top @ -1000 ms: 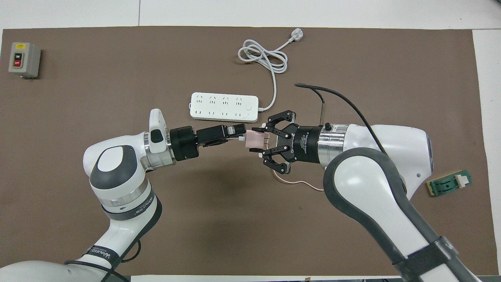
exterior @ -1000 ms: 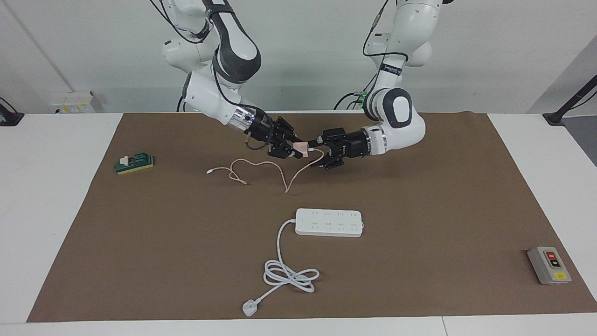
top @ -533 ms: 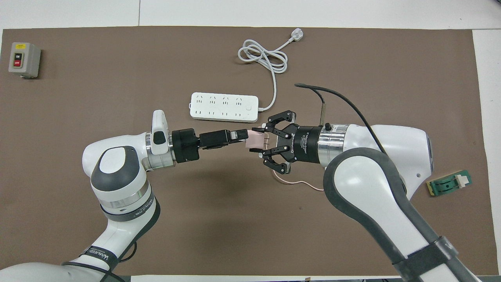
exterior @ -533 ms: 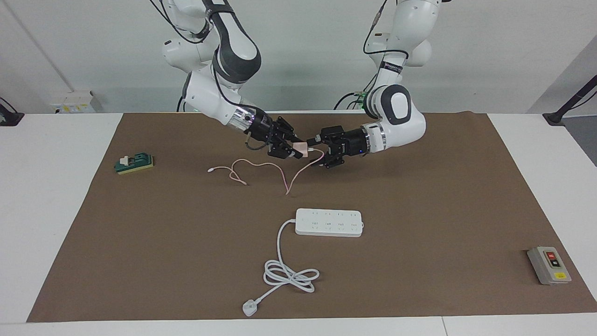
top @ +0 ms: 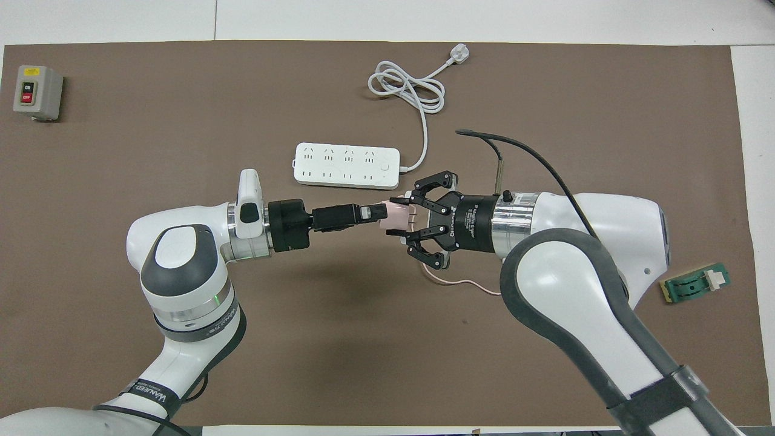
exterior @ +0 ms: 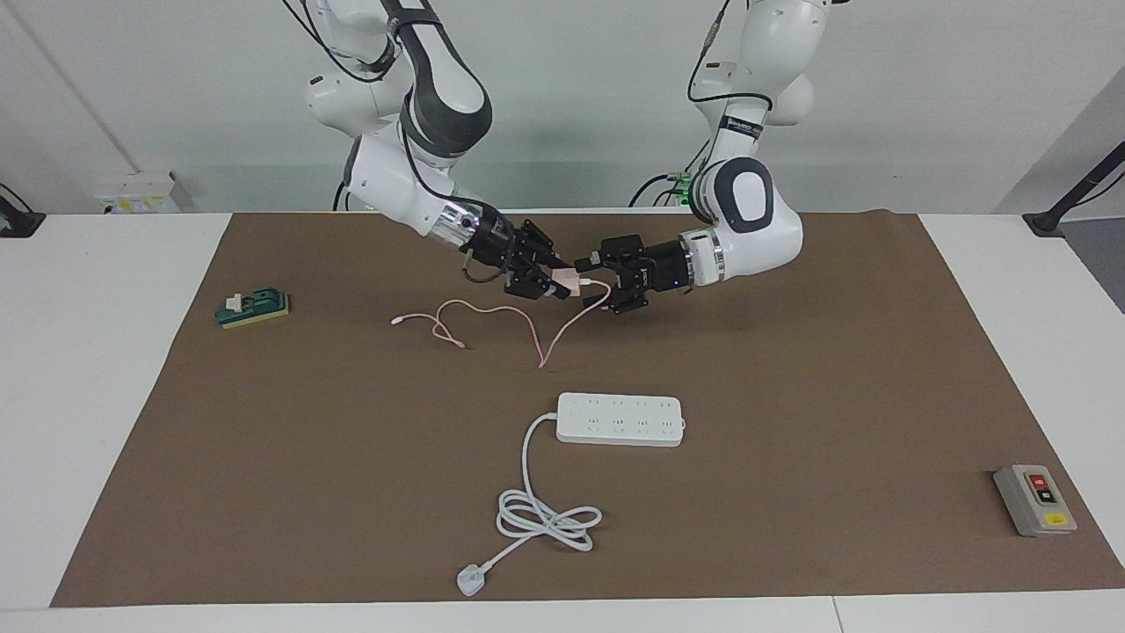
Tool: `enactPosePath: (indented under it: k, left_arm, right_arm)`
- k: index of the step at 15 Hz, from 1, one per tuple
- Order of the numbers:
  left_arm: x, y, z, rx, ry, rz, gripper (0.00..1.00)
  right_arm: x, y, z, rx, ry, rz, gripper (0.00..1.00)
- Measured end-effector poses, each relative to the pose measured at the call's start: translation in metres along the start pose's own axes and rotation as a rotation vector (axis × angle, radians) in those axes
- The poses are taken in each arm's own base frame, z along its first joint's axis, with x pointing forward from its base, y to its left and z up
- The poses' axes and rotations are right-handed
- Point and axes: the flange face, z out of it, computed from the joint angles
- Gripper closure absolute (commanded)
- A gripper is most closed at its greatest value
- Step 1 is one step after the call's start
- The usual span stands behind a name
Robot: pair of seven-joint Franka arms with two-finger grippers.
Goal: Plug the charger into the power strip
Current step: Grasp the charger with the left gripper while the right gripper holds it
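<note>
My right gripper (exterior: 562, 283) is shut on the pale-pink charger cube (exterior: 570, 283) and holds it well above the brown mat, shown also in the overhead view (top: 396, 218). Its thin pink cable (exterior: 492, 309) trails on the mat to a small white connector (exterior: 395, 322). My left gripper (exterior: 596, 283) is open, with its fingers meeting the charger's free end from the left arm's side; it also shows in the overhead view (top: 378, 212). The white power strip (exterior: 620, 419) lies flat on the mat, farther from the robots than the grippers, sockets up (top: 346, 164).
The strip's thick white cord coils (exterior: 545, 519) and ends in a white three-pin plug (exterior: 470, 580) near the mat's edge. A grey switch box (exterior: 1034, 498) sits toward the left arm's end. A small green block (exterior: 253, 308) sits toward the right arm's end.
My left gripper has barely moved; its fingers were already at the charger. The right gripper and the charger have stayed in place.
</note>
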Motion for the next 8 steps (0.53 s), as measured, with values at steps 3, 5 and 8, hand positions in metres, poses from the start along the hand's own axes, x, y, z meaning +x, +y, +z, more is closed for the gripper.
enactPosePath:
  k: [3, 5, 8]
  left_arm:
    - [0.0044, 0.0063, 0.0016, -0.007, 0.001, 0.008, 0.0]
    - [0.0052, 0.0063, 0.0021, -0.007, 0.001, 0.008, 0.0]
    - [0.0053, 0.0056, 0.0021, -0.006, 0.001, 0.007, 0.0]
  right_arm:
    - [0.0004, -0.0004, -0.0005, 0.001, 0.0, 0.001, 1.0]
    - [0.0005, -0.0004, -0.0005, 0.001, 0.0, 0.001, 1.0]
    - [0.0006, -0.0006, -0.0006, 0.002, 0.001, 0.001, 1.0]
